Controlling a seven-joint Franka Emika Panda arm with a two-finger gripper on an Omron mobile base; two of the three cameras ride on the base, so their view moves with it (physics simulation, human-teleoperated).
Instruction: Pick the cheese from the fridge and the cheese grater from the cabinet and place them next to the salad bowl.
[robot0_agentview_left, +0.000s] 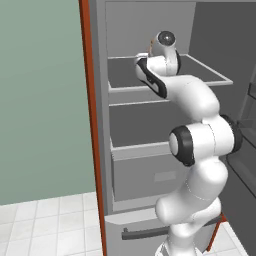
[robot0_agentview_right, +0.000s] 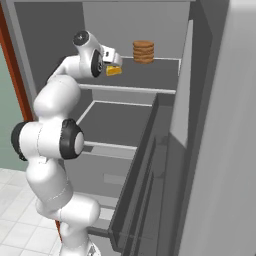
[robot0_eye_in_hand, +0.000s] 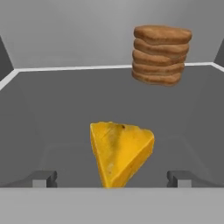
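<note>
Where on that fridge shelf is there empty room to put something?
Bare grey shelf lies left of the cheese, and between the cheese and the stack of brown discs at the back right. Crowded: the front middle, where the open tool straddles the cheese.

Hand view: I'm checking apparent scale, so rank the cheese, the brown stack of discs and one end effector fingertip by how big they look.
1. Cheese, though it sits nearer the camera.
2. Brown stack of discs, nearly as big.
3. Fingertip, smallest.

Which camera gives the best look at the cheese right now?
The hand view: the cheese sits large and unobstructed on the fridge shelf. The right base view shows it small, beside the end effector. The left base view adds nothing on it.
</note>
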